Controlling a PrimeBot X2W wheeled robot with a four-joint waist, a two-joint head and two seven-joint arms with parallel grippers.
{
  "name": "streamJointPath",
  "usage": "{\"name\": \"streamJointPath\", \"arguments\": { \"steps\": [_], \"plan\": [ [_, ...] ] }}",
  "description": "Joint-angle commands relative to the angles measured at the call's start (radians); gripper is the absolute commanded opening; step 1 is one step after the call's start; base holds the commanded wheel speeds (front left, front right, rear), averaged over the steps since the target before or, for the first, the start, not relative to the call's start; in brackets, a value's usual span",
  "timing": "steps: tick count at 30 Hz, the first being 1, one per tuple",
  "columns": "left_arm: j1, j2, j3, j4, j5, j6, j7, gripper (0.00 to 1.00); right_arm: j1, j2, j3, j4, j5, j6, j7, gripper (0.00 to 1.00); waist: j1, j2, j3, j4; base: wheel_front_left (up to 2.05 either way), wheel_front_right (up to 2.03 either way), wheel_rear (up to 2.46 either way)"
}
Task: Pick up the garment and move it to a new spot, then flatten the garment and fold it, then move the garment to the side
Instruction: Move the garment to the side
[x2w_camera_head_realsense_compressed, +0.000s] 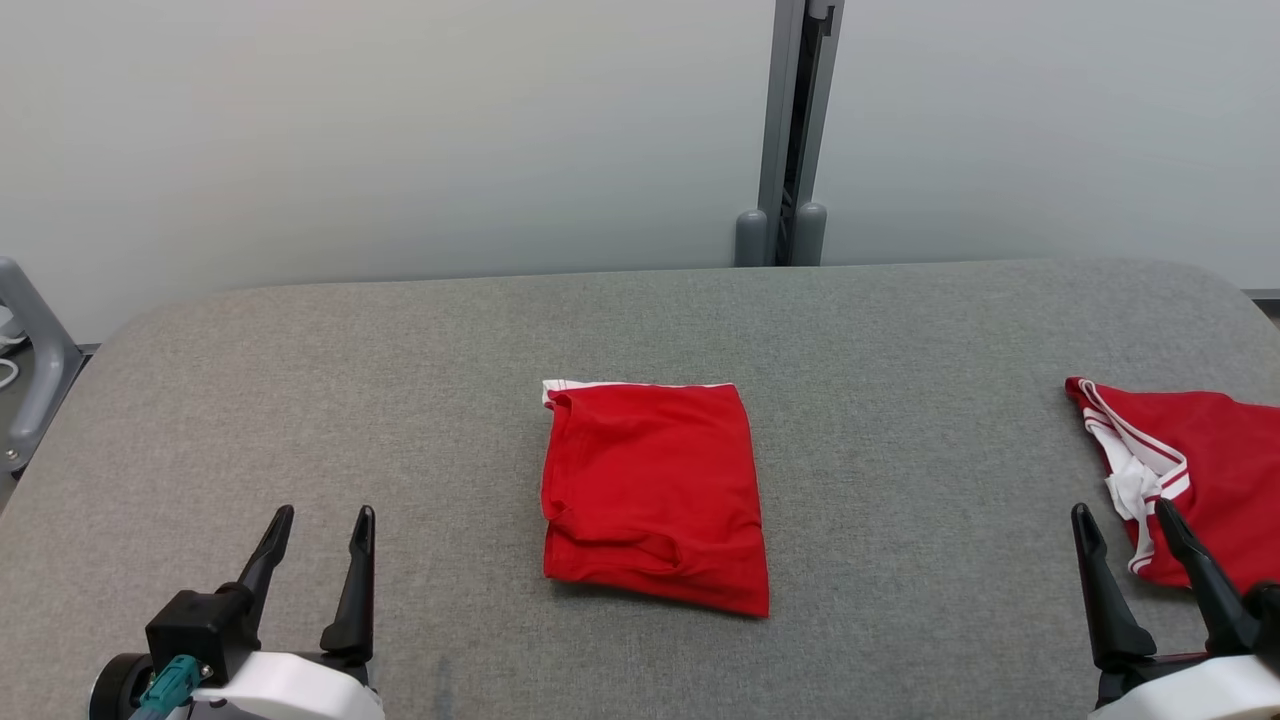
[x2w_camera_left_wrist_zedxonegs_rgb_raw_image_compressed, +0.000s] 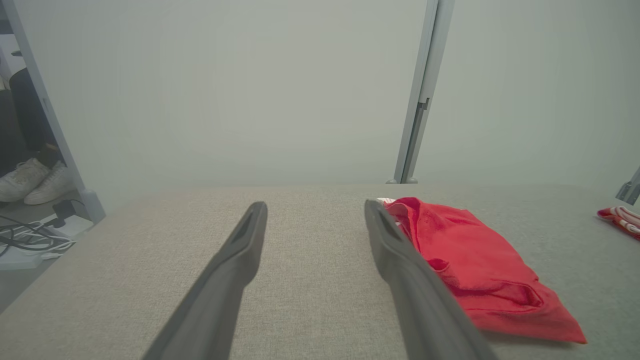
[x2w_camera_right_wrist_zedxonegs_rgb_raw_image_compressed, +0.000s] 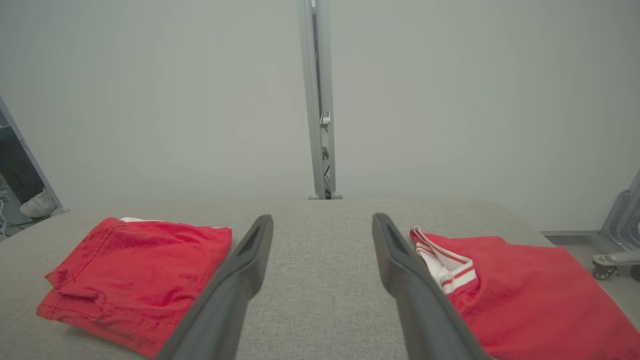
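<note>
Now, two red garments on the grey table (x2w_camera_head_realsense_compressed: 400, 400): the folded garment (x2w_camera_head_realsense_compressed: 650, 490) lies flat between the two pairs of fingers, touching neither. The white-trimmed garment (x2w_camera_head_realsense_compressed: 1210, 470) sits just past the right gripper (x2w_camera_head_realsense_compressed: 1122, 510), partly behind one finger, cut off at the frame edge. That gripper and the left gripper (x2w_camera_head_realsense_compressed: 325, 515) are both spread wide, empty.

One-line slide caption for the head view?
Folded red garment centred on grey table; left gripper and right gripper open, empty; second red garment at right edge.

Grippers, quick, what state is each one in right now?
Left gripper: open, holding nothing.
Right gripper: open, holding nothing.
</note>
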Motion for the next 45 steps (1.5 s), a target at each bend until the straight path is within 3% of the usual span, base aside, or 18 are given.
{"name": "streamJointPath", "arguments": {
  "steps": [1,12,21,27,35,45],
  "plan": [
    [-0.014,0.007,0.0,0.002,-0.005,0.004,-0.005,1.0,-0.001,-0.001,-0.001,0.002,0.001,0.0,-0.004,1.0,0.0,-0.0001,0.0,0.001,0.0,0.0,0.0],
    [-0.027,0.01,-0.008,0.01,-0.01,0.005,-0.013,1.0,-0.006,0.0,-0.005,0.016,0.007,0.0,-0.012,1.0,0.0,-0.0001,0.004,0.012,0.0,0.0,0.0],
    [-0.085,0.006,-0.008,0.019,-0.013,0.009,-0.027,1.0,-0.075,-0.032,0.023,0.064,0.017,0.0,-0.003,1.0,0.0,-0.0001,0.043,0.086,0.0,0.0,0.0],
    [-0.16,-0.008,-0.015,0.032,-0.016,-0.008,-0.055,1.0,-0.195,-0.063,0.112,0.21,0.043,0.0,-0.013,1.0,0.0,-0.0001,0.108,0.185,0.0,0.0,0.0],
    [-0.213,-0.027,-0.028,0.054,-0.012,-0.02,-0.087,1.0,-0.335,-0.06,0.249,0.503,0.1,0.0,-0.053,1.0,0.0,-0.0001,0.145,0.287,0.0,0.0,0.0],
    [-0.225,-0.033,-0.026,0.06,-0.018,-0.027,-0.103,1.0,-0.458,-0.032,0.362,0.825,0.216,0.0,-0.052,1.0,0.0,-0.0001,0.168,0.324,0.0,0.0,0.0]
  ]
}}
